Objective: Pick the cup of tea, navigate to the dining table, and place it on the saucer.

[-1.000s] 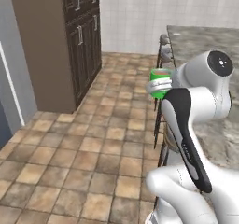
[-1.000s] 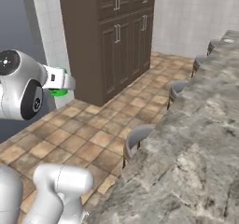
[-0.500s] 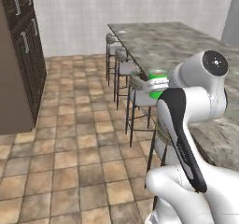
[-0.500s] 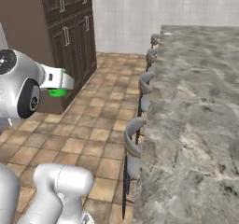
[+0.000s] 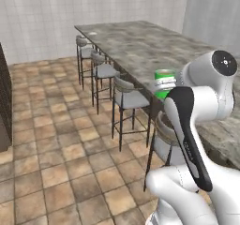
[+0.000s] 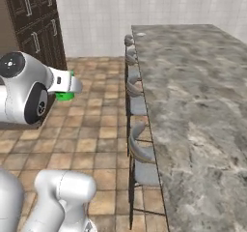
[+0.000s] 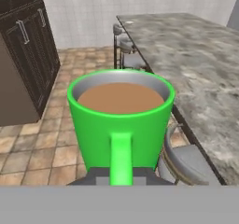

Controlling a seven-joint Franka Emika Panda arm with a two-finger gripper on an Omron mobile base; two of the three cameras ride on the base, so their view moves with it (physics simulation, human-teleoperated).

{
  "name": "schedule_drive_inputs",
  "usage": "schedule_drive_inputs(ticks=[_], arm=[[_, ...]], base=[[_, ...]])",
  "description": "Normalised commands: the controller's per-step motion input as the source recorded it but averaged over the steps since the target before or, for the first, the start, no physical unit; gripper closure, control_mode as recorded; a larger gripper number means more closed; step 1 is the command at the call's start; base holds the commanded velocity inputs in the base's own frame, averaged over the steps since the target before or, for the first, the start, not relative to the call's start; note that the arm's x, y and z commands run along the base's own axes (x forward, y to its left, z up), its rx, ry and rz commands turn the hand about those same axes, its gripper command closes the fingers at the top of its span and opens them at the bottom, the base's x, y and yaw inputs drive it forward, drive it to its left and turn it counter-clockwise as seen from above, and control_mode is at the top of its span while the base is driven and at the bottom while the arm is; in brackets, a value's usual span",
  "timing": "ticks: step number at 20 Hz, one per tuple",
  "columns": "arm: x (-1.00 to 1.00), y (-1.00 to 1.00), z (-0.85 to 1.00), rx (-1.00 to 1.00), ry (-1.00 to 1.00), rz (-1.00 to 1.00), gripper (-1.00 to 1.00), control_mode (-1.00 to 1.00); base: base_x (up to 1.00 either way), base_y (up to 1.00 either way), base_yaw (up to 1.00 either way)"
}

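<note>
The hand [image 7: 120, 174] grasped the cup of tea [image 7: 120, 120] beside the worktop [image 6: 193, 91]'s long edge; setting it on the saucer [image 5: 93, 33], near the far corner, remained.

The cup of tea [image 7: 120, 125] looks like smooth, glossy green glaze or plastic, its brown liquid flat and matt. The dining table [image 6: 193, 91] has a marbled grey-brown stone top with a dull polish. Stools [image 5: 129, 99] show thin dark metal legs, grey matt seats. Floor tiles [image 5: 51, 139] look rough terracotta
</note>
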Motion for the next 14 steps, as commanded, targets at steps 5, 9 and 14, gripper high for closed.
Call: schedule_drive_inputs(ticks=[5,9,14], arm=[[0.0,0.0,0.0,0.0,0.0,0.0,1.0,1.0],[0.0,0.0,0.0,0.0,0.0,0.0,1.0,1.0],[0.0,0.0,0.0,0.0,0.0,0.0,1.0,1.0]], base=[[0.97,0.94,0.0],[1.0,0.8,0.0],[1.0,0.7,-0.01]])
